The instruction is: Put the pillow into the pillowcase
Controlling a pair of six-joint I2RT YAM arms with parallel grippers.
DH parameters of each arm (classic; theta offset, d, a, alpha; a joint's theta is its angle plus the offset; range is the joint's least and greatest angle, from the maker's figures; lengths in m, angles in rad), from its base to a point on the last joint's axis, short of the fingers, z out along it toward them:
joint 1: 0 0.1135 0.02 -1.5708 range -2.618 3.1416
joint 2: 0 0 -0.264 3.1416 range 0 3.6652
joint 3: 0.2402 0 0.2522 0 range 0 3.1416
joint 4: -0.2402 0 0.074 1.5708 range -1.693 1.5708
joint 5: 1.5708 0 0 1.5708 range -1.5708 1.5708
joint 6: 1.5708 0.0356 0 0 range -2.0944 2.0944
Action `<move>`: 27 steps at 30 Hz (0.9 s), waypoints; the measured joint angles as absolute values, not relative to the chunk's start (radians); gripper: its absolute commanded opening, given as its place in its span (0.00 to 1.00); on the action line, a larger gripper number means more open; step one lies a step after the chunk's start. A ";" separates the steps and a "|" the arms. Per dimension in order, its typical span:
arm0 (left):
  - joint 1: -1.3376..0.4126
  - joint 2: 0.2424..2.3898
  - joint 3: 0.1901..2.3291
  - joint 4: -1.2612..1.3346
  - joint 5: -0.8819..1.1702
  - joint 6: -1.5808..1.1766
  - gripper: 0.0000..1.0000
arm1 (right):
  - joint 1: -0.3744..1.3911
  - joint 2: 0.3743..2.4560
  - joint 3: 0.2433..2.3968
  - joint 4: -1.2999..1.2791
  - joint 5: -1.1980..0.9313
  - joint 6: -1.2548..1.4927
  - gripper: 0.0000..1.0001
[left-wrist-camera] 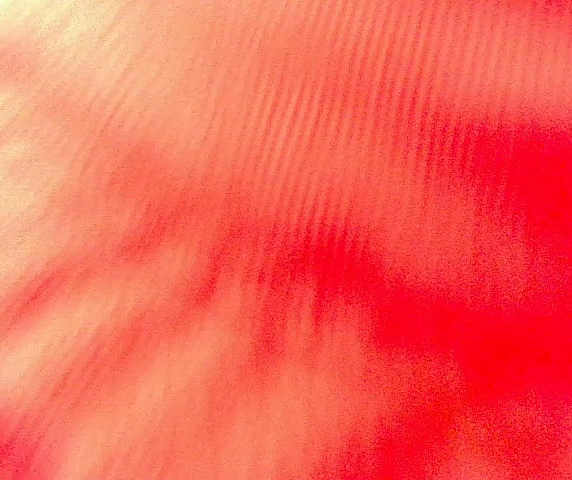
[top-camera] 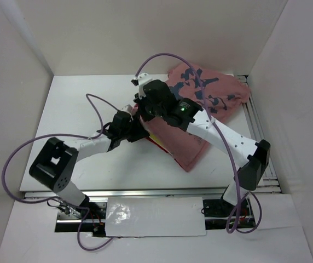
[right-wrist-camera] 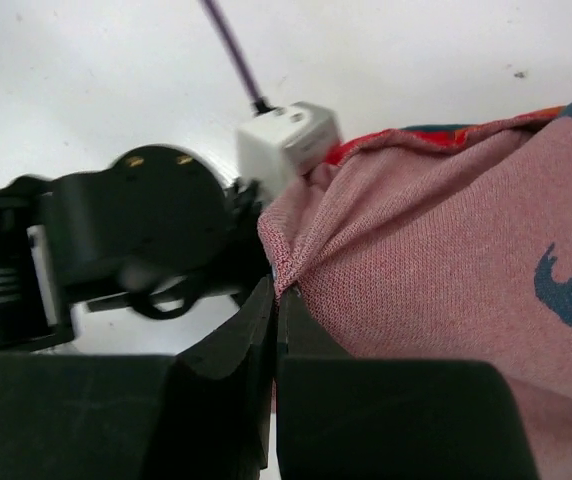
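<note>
White surface (top-camera: 80,104), pillowcase (top-camera: 227,96) pink side up, centre-right. Right claw (right-wrist-camera: 276,295) clenched on its mouth hem. Left claw buried in red cloth, state can't tell. Pillow unseen, can't tell if inside. Step of turning the case right side out; next needs a taut hem, deeper push.

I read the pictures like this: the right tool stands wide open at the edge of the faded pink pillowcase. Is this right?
Not quite. The right tool is not wide open. Its jaws are closed together and pinch a fold at the edge of the faded pink pillowcase. The right wrist view shows this.
</note>
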State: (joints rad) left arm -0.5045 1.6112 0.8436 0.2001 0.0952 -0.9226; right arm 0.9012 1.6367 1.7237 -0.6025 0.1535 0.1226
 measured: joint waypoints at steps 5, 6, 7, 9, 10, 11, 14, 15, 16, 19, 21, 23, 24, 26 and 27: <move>-0.476 1.438 0.719 0.099 0.072 -0.915 0.48 | 0.836 1.710 1.723 -0.537 0.034 0.144 0.00; -0.476 1.402 0.699 0.080 0.067 -0.914 0.48 | 0.826 1.735 1.723 -0.525 0.010 0.147 0.00; -0.476 1.374 0.684 0.062 0.064 -0.913 0.48 | 0.819 1.759 1.723 -0.514 -0.009 0.150 0.00; -0.476 1.319 0.657 0.023 0.052 -0.911 0.48 | 0.813 1.811 1.723 -0.503 -0.058 0.155 0.00; -0.476 1.293 0.644 0.003 0.041 -0.911 0.48 | 0.812 1.840 1.723 -0.502 -0.088 0.156 0.00; -0.476 1.262 0.628 -0.020 0.029 -0.911 0.49 | 0.813 1.863 1.723 -0.502 -0.117 0.157 0.00; -0.455 1.158 0.580 -0.098 -0.006 -0.908 0.60 | 0.817 1.911 1.716 -0.502 -0.179 0.155 0.00; -0.434 1.120 0.564 -0.122 -0.010 -0.899 0.61 | 0.818 1.915 1.707 -0.502 -0.193 0.154 0.00; -0.410 1.088 0.550 -0.146 -0.018 -0.892 0.61 | 0.819 1.916 1.700 -0.502 -0.203 0.151 0.00; -0.322 1.021 0.532 -0.201 -0.030 -0.889 0.63 | 0.836 1.915 1.672 -0.488 -0.213 0.144 0.02; -0.265 0.992 0.526 -0.223 -0.023 -0.889 0.66 | 0.852 1.917 1.650 -0.491 -0.207 0.146 0.09; -0.213 0.965 0.518 -0.235 -0.005 -0.888 0.77 | 0.868 1.929 1.646 -0.506 -0.193 0.141 0.16; -0.192 0.951 0.510 -0.234 0.007 -0.889 0.90 | 0.875 1.935 1.646 -0.509 -0.186 0.141 0.34; -0.168 0.932 0.496 -0.231 0.032 -0.883 1.00 | 0.885 1.942 1.645 -0.515 -0.174 0.145 0.51; -0.162 0.931 0.494 -0.228 0.043 -0.882 1.00 | 0.890 1.942 1.640 -0.516 -0.169 0.147 0.59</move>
State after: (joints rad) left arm -0.1623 0.9314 0.4942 -0.2276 0.0433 -0.8822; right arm 0.8898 1.9419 1.6402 -0.5159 -0.1688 0.1471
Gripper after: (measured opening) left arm 0.979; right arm 0.457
